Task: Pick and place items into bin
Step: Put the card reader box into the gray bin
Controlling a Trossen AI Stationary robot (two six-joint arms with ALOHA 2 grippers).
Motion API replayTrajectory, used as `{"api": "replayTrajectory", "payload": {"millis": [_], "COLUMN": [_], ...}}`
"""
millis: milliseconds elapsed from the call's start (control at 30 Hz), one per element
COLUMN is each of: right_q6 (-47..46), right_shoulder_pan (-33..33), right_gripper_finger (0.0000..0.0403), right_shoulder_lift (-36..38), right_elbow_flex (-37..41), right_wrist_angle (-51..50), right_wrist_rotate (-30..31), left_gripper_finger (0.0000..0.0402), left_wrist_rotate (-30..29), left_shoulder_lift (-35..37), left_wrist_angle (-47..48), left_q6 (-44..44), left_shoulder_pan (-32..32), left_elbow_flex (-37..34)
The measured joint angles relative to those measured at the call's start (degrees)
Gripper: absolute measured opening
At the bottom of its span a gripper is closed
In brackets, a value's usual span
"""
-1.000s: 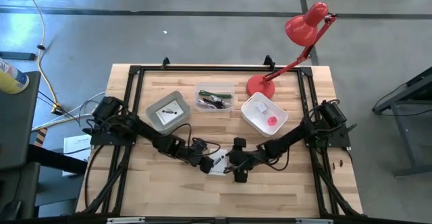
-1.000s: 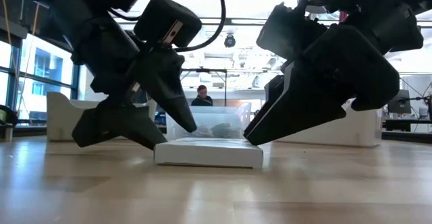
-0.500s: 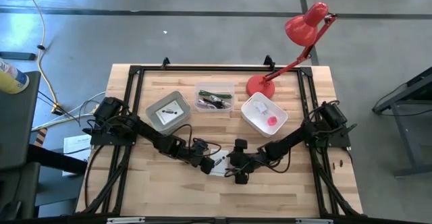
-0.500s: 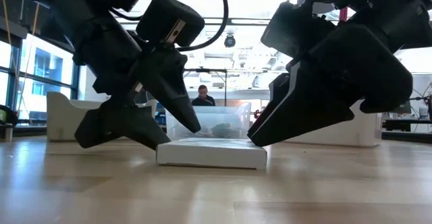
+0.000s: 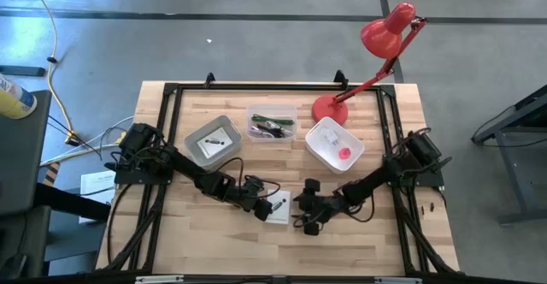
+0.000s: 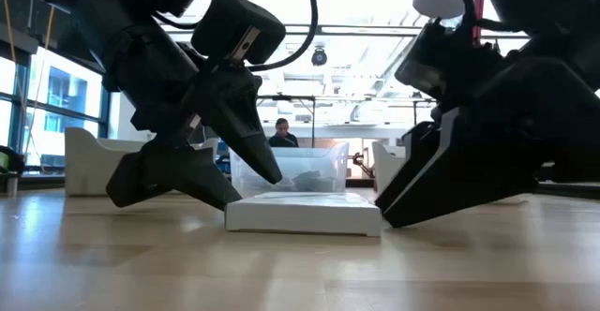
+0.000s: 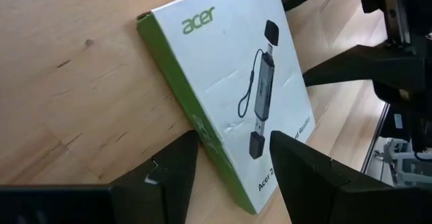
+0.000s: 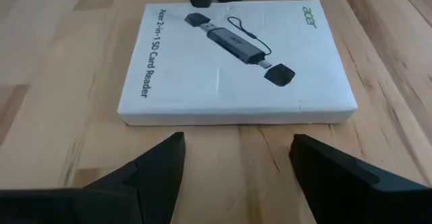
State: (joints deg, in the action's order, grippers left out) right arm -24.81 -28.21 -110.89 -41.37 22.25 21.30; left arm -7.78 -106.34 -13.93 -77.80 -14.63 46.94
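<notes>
The flat white box [image 5: 277,210], printed as an SD card reader pack, lies on the desk [image 5: 214,245] near its front edge; take it as the landmark. The left gripper [image 7: 226,163] is down at the box, its open fingers straddling one green-edged corner, one finger on the lid side and one on the desk beside it, without lifting it. The right gripper [image 8: 233,160] sits just off the opposite side of the box, fingers spread wide and holding nothing, clear of the cardboard.

Behind the box stand three bins. The grey bin [image 5: 213,140] holds another flat white box, the clear bin [image 5: 272,122] holds a green pen and coiled cables, and the white bin [image 5: 334,144] holds a pink piece and a small white item. So most items look already sorted; the box appears to be the last, still to be lifted and binned.
</notes>
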Motion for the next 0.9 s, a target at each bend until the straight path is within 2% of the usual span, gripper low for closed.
{"api": "replayTrajectory", "payload": {"millis": [200, 533, 900], "right_q6": [-0.1, 3.2, 4.2], "right_shoulder_pan": [-0.4, -0.3, -0.3], "right_gripper_finger": [0.0259, 0.0259, 0.0259], "right_shoulder_lift": [0.1, 4.5, 5.1], "right_elbow_flex": [-0.8, -0.7, -0.8], "right_wrist_angle": [-0.2, -2.9, 2.7], "right_wrist_rotate": [1.6, 4.0, 3.7], "left_gripper_finger": [0.0179, 0.0179, 0.0179], "left_wrist_rotate": [0.3, 0.3, 0.3], "left_shoulder_lift": [0.0, 0.0, 0.0], "left_wrist_angle": [0.0, 0.0, 0.0], "left_q6": [-0.3, -0.3, 0.1], "left_shoulder_pan": [0.0, 0.0, 0.0], "left_elbow_flex": [0.0, 0.0, 0.0]}}
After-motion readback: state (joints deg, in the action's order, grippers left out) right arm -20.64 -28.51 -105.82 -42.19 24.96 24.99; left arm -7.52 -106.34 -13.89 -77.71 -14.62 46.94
